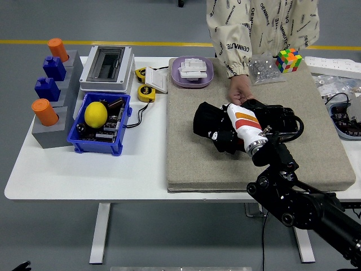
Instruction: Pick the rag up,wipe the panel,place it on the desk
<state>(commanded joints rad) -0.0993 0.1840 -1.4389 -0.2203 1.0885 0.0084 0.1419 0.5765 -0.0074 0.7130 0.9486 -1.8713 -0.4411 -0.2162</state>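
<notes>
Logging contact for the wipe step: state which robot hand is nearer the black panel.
Right. The right hand holds the black rag on the mat, just left of the black panel. The left hand is barely in view at the bottom left corner.

My right arm (304,206) enters from the lower right corner and reaches up and to the left across the table. Its black jointed links end at a white wrist (243,125) marked with orange and red stripes. Beyond the wrist, my right hand (213,127) lies low and palm down. It is black, and my fingers cannot be told apart from what lies under them. A person's hand (238,94) rests just behind my wrist, fingers pointing down, close to it.
</notes>
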